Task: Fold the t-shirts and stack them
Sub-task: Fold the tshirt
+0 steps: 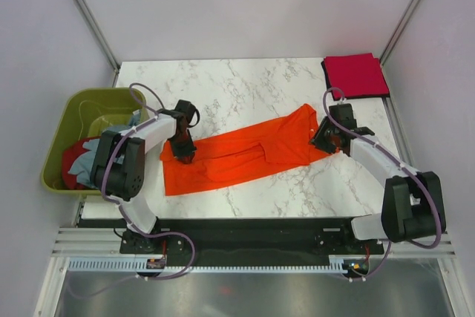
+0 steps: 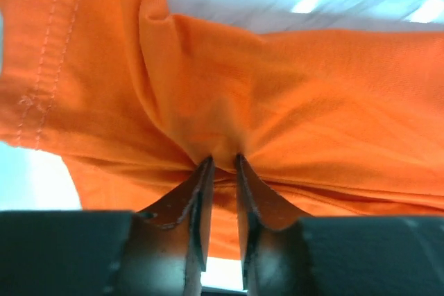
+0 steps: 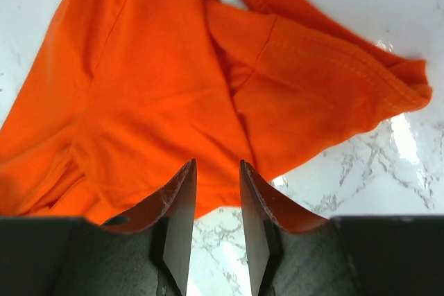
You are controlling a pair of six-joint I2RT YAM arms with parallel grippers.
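The bright orange t-shirt (image 1: 245, 155) lies stretched in a long band across the marble table. My left gripper (image 1: 183, 152) is at its left part and is slightly open and opening, letting go of the orange fabric (image 2: 312, 88) under its tips. My right gripper (image 1: 320, 141) is at the shirt's right end, open, its tips (image 3: 217, 166) just over the shirt's near edge (image 3: 152, 88) with nothing held. A crimson red t-shirt (image 1: 355, 76) lies folded at the back right corner. A pale grey-blue t-shirt (image 1: 95, 155) and another red t-shirt (image 1: 70, 166) lie in the tub.
The olive-green plastic tub (image 1: 56, 146) stands off the table's left edge, beside the left arm. Bare marble table (image 1: 245, 87) shows behind the orange shirt and in front of it. Grey walls with metal posts close in the sides.
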